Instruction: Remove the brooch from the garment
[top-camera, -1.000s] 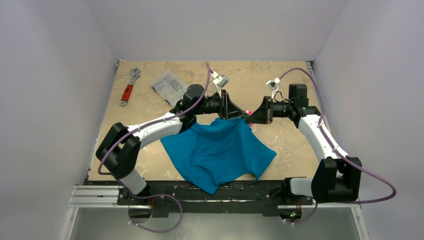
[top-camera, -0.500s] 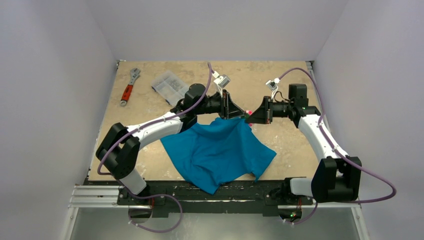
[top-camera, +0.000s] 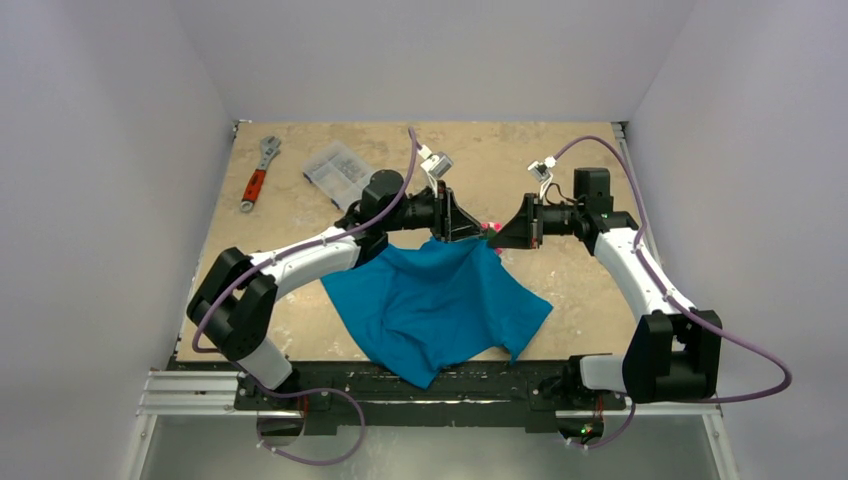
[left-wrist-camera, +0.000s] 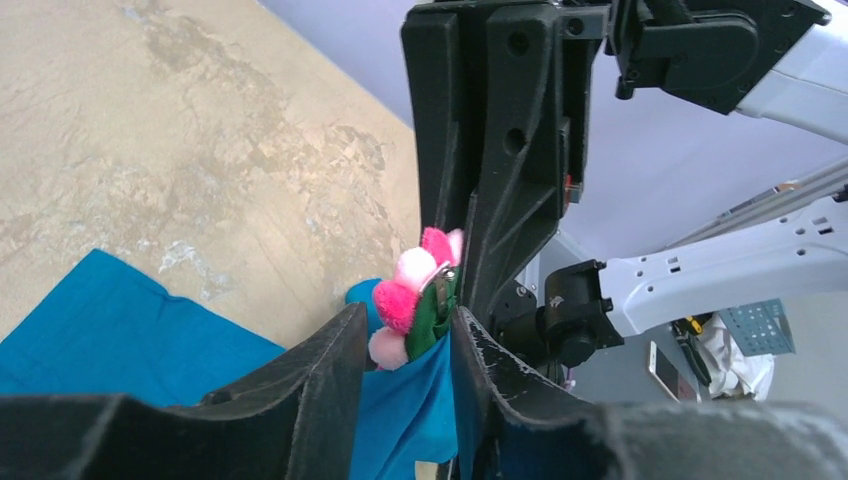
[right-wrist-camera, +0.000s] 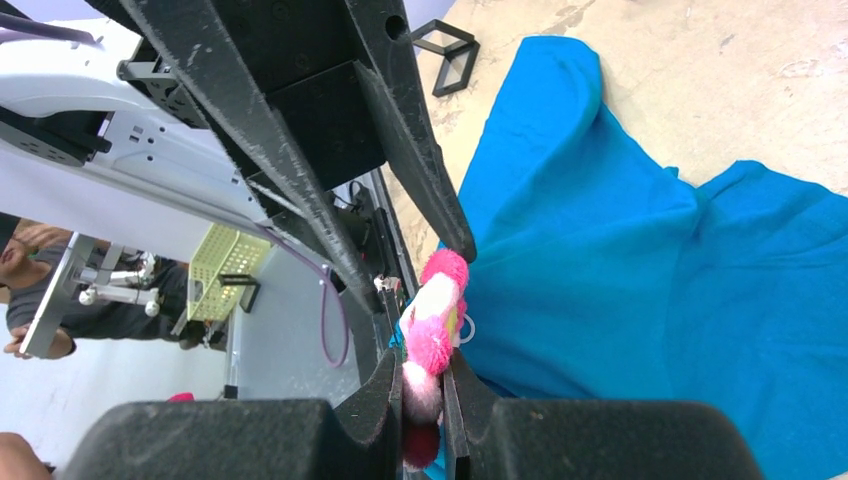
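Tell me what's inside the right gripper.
The right gripper pinches the pink brooch at the garment's edge. Its fingers cover the brooch's lower end but not its pin.

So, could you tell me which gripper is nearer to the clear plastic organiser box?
Left. The left gripper sits to the right of the clear plastic organiser box; the right gripper is farther right, facing the left one across the pink flower brooch.

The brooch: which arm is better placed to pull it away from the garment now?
Right. The right gripper is shut on the brooch itself, so it can likely pull. The left gripper only flanks the garment beneath it.
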